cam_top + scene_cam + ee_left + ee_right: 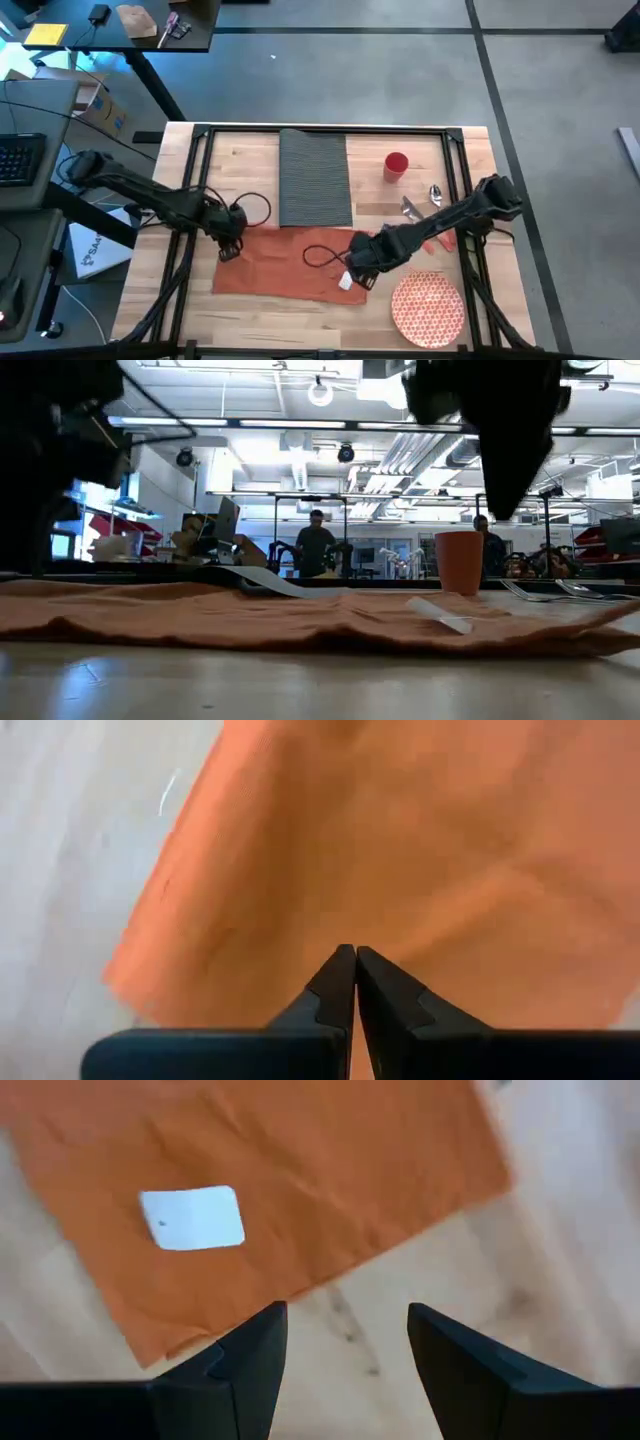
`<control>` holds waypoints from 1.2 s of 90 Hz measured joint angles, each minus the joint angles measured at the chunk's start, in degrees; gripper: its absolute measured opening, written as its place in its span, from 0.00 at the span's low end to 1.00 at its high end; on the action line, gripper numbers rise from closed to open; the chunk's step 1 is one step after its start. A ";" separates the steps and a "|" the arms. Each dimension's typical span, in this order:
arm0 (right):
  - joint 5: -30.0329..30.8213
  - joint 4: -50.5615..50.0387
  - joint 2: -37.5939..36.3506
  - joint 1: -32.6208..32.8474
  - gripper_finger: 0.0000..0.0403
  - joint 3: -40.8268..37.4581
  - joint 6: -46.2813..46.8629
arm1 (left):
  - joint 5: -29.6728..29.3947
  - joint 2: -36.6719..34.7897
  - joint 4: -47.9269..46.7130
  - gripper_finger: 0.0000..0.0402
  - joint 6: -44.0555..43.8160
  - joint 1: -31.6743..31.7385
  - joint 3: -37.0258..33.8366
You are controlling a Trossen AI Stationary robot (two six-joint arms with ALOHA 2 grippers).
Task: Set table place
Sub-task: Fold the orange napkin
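We find the left gripper [355,960] pinched shut over the napkin's [285,262] left edge, the right gripper [345,1330] spread above its right corner; both should lift evenly.

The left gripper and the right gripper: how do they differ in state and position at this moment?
The left gripper is shut, its fingers meeting over the orange napkin near that cloth's left end. The right gripper is open, a wide gap between its fingers, and hangs past the napkin's right edge over bare table, near the cloth's white tag. Both point down at the napkin.
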 joint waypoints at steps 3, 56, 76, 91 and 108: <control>-1.59 2.10 0.00 -0.66 0.48 -1.74 1.79 | 0.02 -0.59 0.50 0.00 0.32 0.00 1.23; 1.85 14.22 0.00 -13.91 0.45 -12.30 15.23 | -0.68 -1.55 11.51 0.00 10.40 0.00 14.29; -1.79 26.46 -0.10 -16.07 0.31 -17.73 14.21 | -0.61 -1.54 11.85 0.00 10.40 0.00 14.35; -2.92 26.68 -0.05 -15.53 0.07 -16.20 9.68 | -3.21 -1.20 13.27 0.00 11.80 0.04 14.35; -5.75 23.05 -0.05 -15.37 0.01 -8.06 2.20 | -6.46 1.86 18.90 0.00 13.30 2.76 14.35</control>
